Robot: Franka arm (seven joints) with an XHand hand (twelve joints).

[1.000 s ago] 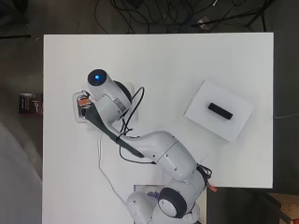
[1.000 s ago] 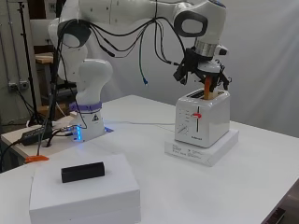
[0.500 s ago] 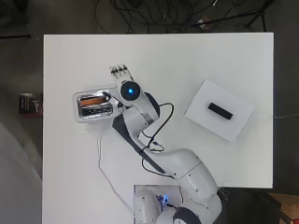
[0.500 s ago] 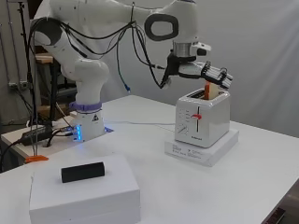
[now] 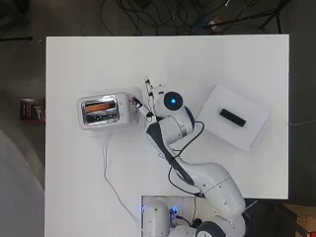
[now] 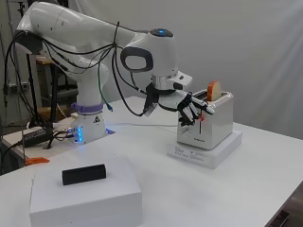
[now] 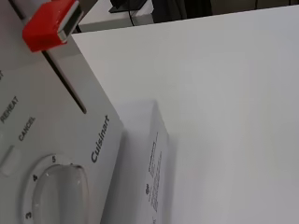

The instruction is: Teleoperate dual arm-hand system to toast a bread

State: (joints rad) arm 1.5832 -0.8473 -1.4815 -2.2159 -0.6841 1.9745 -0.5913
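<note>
My hand [image 6: 193,109] is at the control face of the toaster [image 6: 206,124], fingers [image 6: 200,108] loosely curled and spread, holding nothing. The fingertips sit at the red lever [image 6: 203,117]; whether they touch it cannot be told from the side view. In the wrist view the red lever [image 7: 50,24] stands at the high end of its slot, above a round dial [image 7: 60,193] on the white front panel.

The toaster [image 5: 106,110] stands on a flat white base [image 6: 204,152] toward the left of the white table [image 5: 98,59] as seen from overhead. One slice of bread [image 6: 213,90] stands upright in a slot, its upper part projecting above the toaster top. From overhead the bread [image 5: 99,106] shows as an orange-brown strip in one slot.

A white cord [image 5: 112,182] runs from the toaster toward the arm's base. Well apart, a white box [image 5: 238,123] carries a small black block [image 5: 232,118] on its top.
</note>
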